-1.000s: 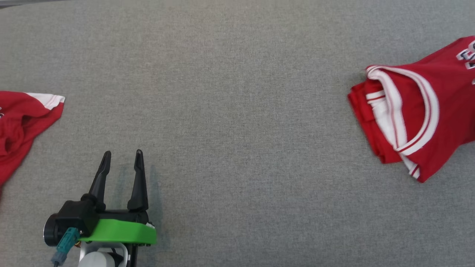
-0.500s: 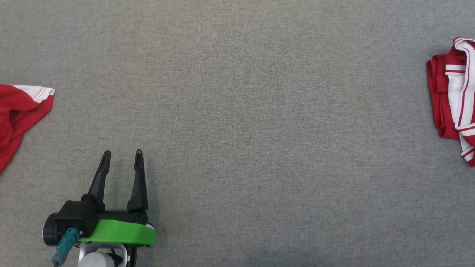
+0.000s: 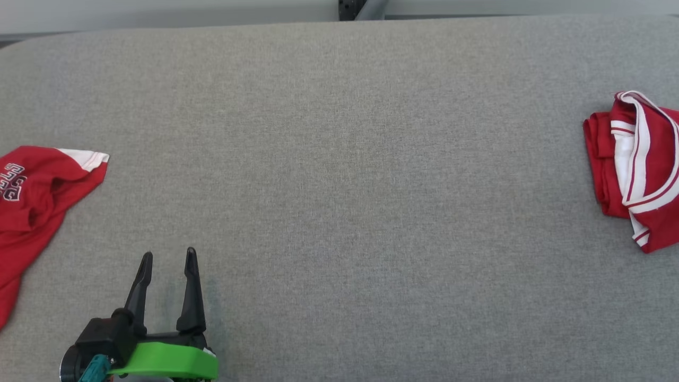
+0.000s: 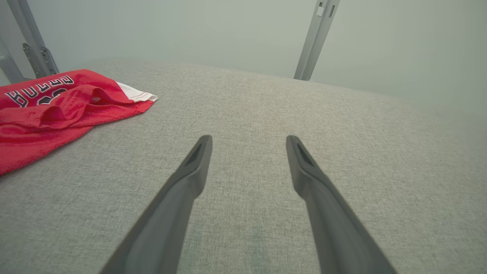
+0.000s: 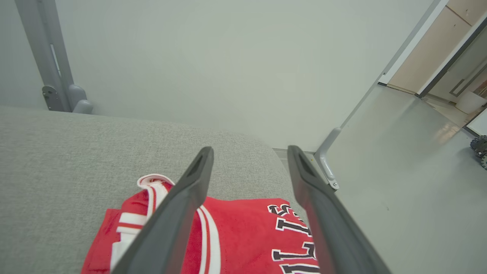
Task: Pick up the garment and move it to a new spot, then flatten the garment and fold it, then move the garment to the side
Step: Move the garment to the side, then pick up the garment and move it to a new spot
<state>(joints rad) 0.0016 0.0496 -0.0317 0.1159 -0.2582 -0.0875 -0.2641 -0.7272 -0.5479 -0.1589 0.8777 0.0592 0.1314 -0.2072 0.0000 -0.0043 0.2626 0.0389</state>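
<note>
Garment [image 3: 634, 170], a red jersey with white trim, lies folded at the right end of the grey worktop [image 3: 339, 159], close to the worktop's rounded far corner. My right hand [image 5: 250, 149] is over it, its fingers spread wide with nothing between them. My left hand [image 3: 168, 253] hovers over the near left part of the worktop, just as wide open and empty. A second red jersey [image 3: 37, 196] lies rumpled at the worktop's left end, apart from my left hand.
</note>
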